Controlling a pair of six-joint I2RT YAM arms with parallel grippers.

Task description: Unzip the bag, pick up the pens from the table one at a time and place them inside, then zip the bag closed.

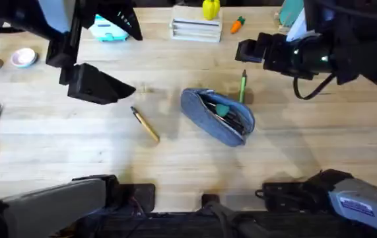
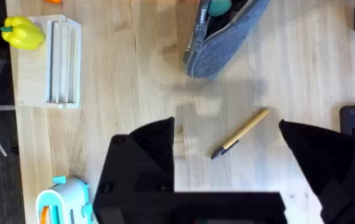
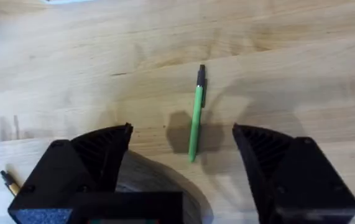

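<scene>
Bag (image 1: pixel 218 115) lies unzipped mid-table (image 1: pixel 175 165), green pen (image 3: pixel 195 122) just beside its far side, tan pen (image 2: pixel 241 132) to its left. Left gripper (image 2: pixel 227 146) and right gripper (image 3: pixel 181 146) both spread, empty, each above a pen.

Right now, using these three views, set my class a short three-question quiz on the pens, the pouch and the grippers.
1. True or false: the bag is unzipped.
2. Which pen lies beyond the bag, close to it: A green pen, B yellow pen?
3. Fill in: both the left gripper and the right gripper are ____.

Key: 1 true; 2 A; 3 open.
</scene>
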